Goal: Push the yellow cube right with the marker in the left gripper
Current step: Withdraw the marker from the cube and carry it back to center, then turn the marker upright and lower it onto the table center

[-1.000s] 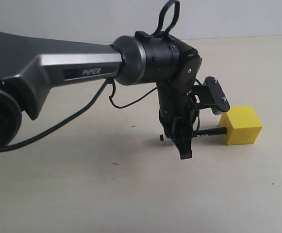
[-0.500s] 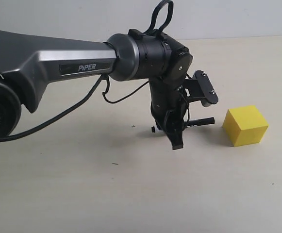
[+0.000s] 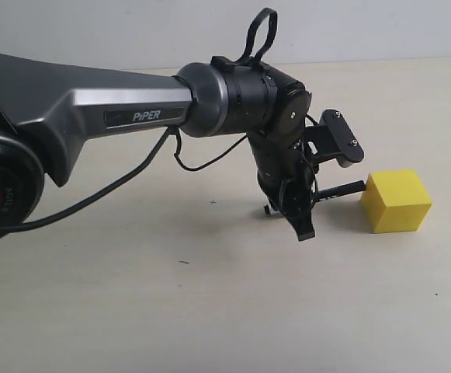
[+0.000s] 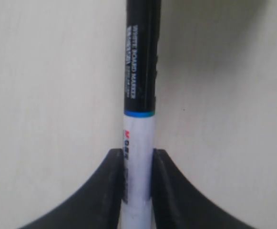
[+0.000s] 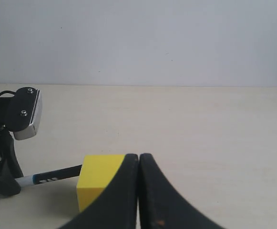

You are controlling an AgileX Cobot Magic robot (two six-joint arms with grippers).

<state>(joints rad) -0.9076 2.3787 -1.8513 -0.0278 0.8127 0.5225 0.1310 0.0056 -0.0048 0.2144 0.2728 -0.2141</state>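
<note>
Exterior: grips the marker (image 3: 341,189) in the left fingers (image 3: 303,225), level and low over the tabletop (image 3: 209,295), cap jutting beyond them, seemingly touching the yellow cube (image 3: 397,202), ready to shove. Left wrist: pinches its white barrel. Right wrist: holds the right fingers (image 5: 124,191) shut, empty, cube just beyond.

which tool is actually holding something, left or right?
The left tool: its fingers clamp the white barrel of the marker. The right tool is shut on itself, fingers touching with nothing between them.
</note>
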